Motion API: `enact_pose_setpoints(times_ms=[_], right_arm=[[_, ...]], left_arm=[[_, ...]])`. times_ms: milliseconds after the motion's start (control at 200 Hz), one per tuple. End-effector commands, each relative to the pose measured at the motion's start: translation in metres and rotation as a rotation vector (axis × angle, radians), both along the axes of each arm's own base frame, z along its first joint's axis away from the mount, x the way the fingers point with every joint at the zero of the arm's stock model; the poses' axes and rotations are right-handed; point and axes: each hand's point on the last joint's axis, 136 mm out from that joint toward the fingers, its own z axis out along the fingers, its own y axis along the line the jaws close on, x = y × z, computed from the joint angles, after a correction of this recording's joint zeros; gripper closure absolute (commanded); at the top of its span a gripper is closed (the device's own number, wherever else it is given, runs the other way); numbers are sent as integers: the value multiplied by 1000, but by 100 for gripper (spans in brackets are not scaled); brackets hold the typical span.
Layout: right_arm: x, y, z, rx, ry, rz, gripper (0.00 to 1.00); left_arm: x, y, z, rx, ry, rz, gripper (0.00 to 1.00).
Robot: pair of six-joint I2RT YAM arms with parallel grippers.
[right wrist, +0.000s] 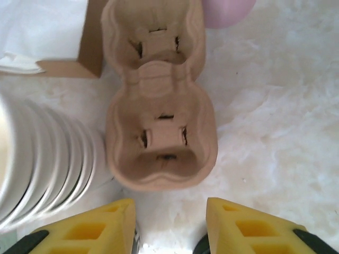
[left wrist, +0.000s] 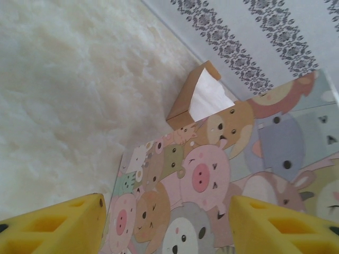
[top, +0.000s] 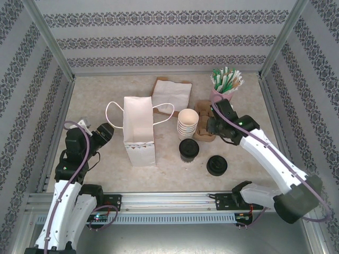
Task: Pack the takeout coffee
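Observation:
The takeout coffee (top: 189,150), a small cup under a round black lid, stands near the middle of the table, just in front of a stack of lidless white cups (top: 187,123). A white paper bag (top: 139,129) with handles stands upright to its left. Its side, printed with cartoon animals (left wrist: 212,180), faces my left gripper (top: 106,132), which is open beside the bag with nothing between its fingers. My right gripper (top: 214,124) hovers open over a brown pulp cup carrier (right wrist: 159,100), its yellow fingertips (right wrist: 100,227) just short of the carrier's near end. The stack of cups (right wrist: 42,159) sits left of it.
Loose black lids (top: 216,165) lie right of the coffee. A pink cup of green-and-white straws (top: 225,84) stands at the back right. A brown napkin box (top: 172,92) lies at the back behind the bag, and it also shows past the bag as the napkin box (left wrist: 198,98). Patterned walls enclose the table.

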Motion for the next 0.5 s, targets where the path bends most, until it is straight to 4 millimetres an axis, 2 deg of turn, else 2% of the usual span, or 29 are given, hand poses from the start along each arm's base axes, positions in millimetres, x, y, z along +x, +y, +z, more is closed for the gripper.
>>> enact_pose_setpoints(times_ms=[0,195,370,500], right_arm=[[30,8,-7,25,-37,72,60],[62,9,-28,17,5,123,58],[79,11,-45,33,42,141,60],[88,15,-54,40,53,158,62]], left_arm=[[-3,0,19,60,-39,-23,36],[-10,4,40,105,-63,-19,36],[-14,2,59,110,-109,-33,36],[-14,-7,75,89,-157,-83,36]])
